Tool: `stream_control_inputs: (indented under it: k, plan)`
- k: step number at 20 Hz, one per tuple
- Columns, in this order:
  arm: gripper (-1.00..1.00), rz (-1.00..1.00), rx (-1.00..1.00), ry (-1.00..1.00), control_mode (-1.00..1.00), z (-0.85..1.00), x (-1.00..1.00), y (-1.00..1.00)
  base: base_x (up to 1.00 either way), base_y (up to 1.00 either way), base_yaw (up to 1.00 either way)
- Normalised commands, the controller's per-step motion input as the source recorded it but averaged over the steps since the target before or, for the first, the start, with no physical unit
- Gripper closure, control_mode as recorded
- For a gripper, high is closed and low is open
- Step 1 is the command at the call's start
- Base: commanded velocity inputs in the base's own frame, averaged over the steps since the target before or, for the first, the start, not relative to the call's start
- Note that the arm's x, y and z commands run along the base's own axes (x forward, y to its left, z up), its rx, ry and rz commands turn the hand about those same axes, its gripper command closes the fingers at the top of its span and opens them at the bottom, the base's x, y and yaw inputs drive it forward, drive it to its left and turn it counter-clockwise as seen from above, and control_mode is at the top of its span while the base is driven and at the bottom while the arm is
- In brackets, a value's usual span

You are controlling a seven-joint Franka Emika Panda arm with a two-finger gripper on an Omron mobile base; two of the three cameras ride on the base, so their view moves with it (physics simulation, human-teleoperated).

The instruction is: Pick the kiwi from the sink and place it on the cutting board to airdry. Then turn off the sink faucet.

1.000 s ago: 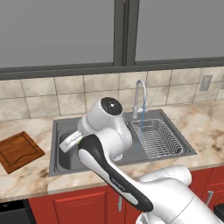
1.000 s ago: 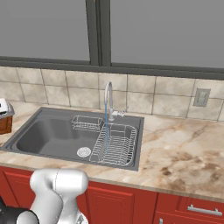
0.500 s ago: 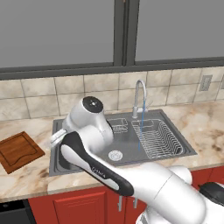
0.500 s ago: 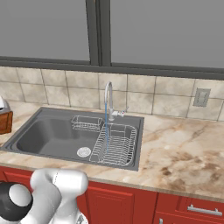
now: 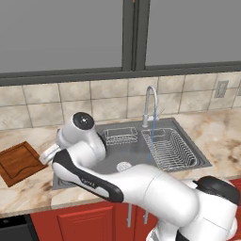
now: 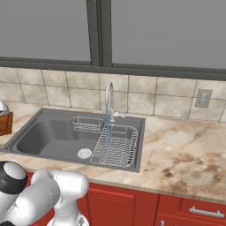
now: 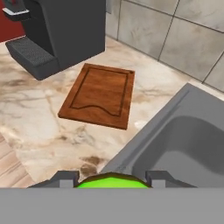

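Note:
The bright green kiwi sits between my two finger tips at the bottom of the hand view, and my gripper is shut on it. It hangs over the counter at the left rim of the dark grey sink. The reddish-brown cutting board lies ahead of the gripper on the marble counter, bare. From the left base the board lies left of the sink, with my hand beside it. The silver sink faucet still runs a thin stream of water, as the right base view of the faucet also shows.
A dark coffee machine stands just beyond the board, against the tiled wall. Wire racks and a round silver drain sit in the basin. My own arm reaches across the sink's left front corner.
My arm has swung left, from above the sink's middle to its left rim near the board, with the kiwi held throughout. The water keeps running.

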Motion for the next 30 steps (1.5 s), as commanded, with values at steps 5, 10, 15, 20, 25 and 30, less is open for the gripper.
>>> stream_control_inputs:
  k: [5,10,15,20,25,30]
  plan:
    - [1.00,0.01,0.00,-0.03,-1.00,-0.08,0.25,0.27,0.00,0.00,0.00]
    - [1.00,0.01,0.00,0.00,-1.00,0.00,0.23,0.34,0.00,0.00,0.00]
    - [1.00,0.00,-0.01,0.00,-1.00,0.00,0.21,0.36,0.00,0.00,0.00]
    - [1.00,0.00,-0.07,0.00,-1.00,-0.01,0.13,0.31,0.00,0.00,0.00]
    - [1.00,0.00,-0.05,0.00,-1.00,-0.03,0.16,0.29,0.00,0.00,0.00]
    - [1.00,0.00,-0.02,0.00,-1.00,-0.08,0.17,0.20,0.00,0.00,0.00]
